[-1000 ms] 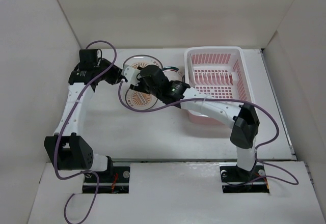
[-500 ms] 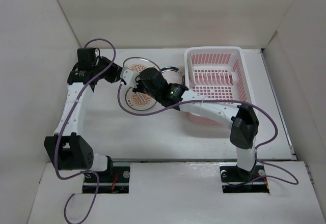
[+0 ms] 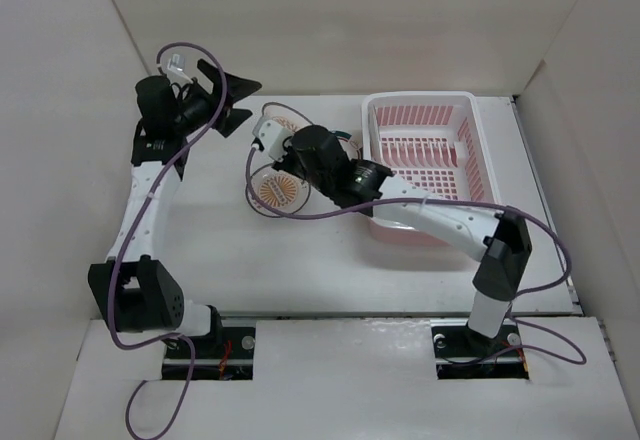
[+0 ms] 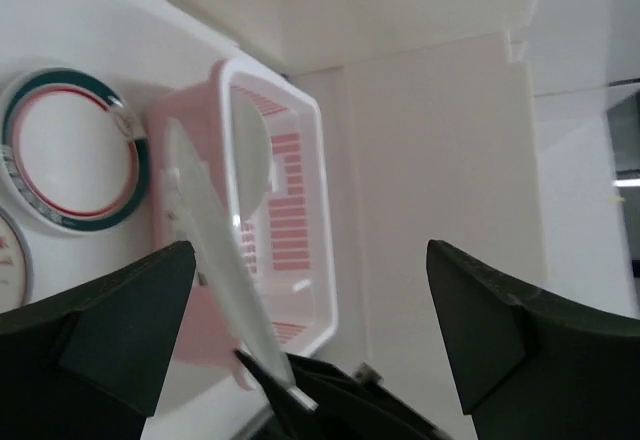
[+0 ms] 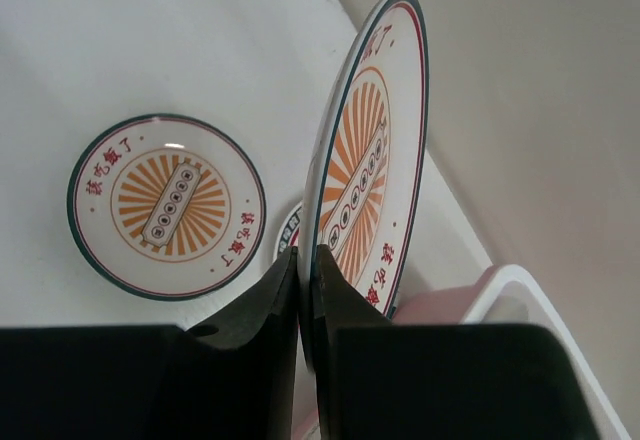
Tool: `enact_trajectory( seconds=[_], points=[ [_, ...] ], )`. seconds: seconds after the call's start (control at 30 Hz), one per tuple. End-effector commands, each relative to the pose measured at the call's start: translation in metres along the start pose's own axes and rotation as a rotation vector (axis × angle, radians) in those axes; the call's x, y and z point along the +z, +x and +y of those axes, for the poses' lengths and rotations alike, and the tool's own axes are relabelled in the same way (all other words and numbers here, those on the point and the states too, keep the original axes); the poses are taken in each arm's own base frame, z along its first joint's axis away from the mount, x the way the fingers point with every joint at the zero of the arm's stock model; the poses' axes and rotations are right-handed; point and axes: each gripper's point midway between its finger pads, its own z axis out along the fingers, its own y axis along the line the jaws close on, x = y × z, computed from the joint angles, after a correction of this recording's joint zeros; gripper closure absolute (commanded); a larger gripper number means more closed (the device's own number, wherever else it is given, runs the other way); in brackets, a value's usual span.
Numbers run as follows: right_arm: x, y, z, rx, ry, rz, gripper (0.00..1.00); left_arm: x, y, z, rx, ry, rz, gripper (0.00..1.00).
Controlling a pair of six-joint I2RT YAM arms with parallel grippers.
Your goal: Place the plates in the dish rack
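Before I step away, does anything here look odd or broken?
Nothing broken or spilled. Only one round white plate with an orange sunburst centre stands on edge, its rim pinched in the right gripper; that looks deliberate.

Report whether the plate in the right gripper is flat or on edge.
On edge. The held plate stands upright, its rim pinched in the right gripper, while a second sunburst plate lies flat.

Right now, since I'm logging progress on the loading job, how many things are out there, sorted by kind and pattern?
Orange sunburst plates: 2 (held plate, flat plate)
Green-banded plate: 1
Pink dish rack: 1
Total: 4 things clearly in view
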Motion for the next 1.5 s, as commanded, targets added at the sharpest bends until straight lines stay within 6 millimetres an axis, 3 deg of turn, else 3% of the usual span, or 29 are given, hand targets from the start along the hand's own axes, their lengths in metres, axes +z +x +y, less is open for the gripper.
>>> enact_trajectory(
  seconds=[0.0,0.03,0.07,0.1,0.17,0.2,0.23,0.3,0.33,0.43,0.47,0.5,0.57,0.67,0.97,1.47],
  points=[
    [-0.049,-0.049,-0.070,0.169,0.171,-0.150,1.00,-0.012,-0.026,-0.047,0.298,0.014,-0.117,0.00],
    [-0.065,-0.056,-0.090,0.233,0.201,-0.183,1.00,-0.013,-0.037,-0.015,0.290,-0.166,-0.181,0.00],
    [-0.076,-0.062,-0.097,0.268,0.210,-0.207,1.00,-0.014,-0.051,-0.022,0.379,-0.199,-0.256,0.00],
    [-0.085,-0.060,-0.117,0.310,0.245,-0.218,1.00,-0.019,-0.049,0.006,0.379,-0.352,-0.251,0.00],
    [-0.117,-0.068,-0.147,0.427,0.270,-0.296,1.00,-0.026,-0.053,0.027,0.469,-0.540,-0.311,0.00],
    [-0.125,-0.064,-0.158,0.464,0.277,-0.309,1.00,-0.044,-0.069,0.046,0.472,-0.699,-0.417,0.00],
    [-0.131,-0.053,-0.181,0.502,0.292,-0.325,1.00,-0.054,-0.070,0.049,0.493,-0.746,-0.459,0.00],
    [-0.148,-0.040,-0.203,0.610,0.290,-0.351,1.00,-0.070,-0.071,0.074,0.491,-0.854,-0.521,0.00],
    [-0.151,-0.024,-0.223,0.635,0.284,-0.361,1.00,-0.077,-0.072,0.068,0.495,-0.839,-0.553,0.00],
    [-0.147,0.009,-0.234,0.746,0.223,-0.334,1.00,-0.089,-0.063,0.067,0.477,-0.806,-0.585,0.00],
    [-0.148,0.023,-0.242,0.767,0.192,-0.331,1.00,-0.102,-0.065,0.040,0.479,-0.698,-0.674,0.00],
    [-0.139,0.040,-0.238,0.800,0.168,-0.299,1.00,-0.105,-0.056,0.058,0.467,-0.702,-0.672,0.00],
    [-0.129,0.064,-0.241,0.866,0.139,-0.275,1.00,-0.111,-0.054,0.058,0.454,-0.683,-0.683,0.00],
    [-0.111,0.091,-0.231,0.915,0.084,-0.222,1.00,-0.102,-0.056,0.079,0.455,-0.747,-0.627,0.00],
    [-0.072,0.146,-0.222,1.015,0.083,-0.111,1.00,-0.084,-0.046,0.082,0.497,-0.673,-0.552,0.00],
    [-0.047,0.176,-0.206,1.060,0.224,0.000,1.00,-0.067,-0.043,0.093,0.509,-0.676,-0.475,0.00]
  ],
)
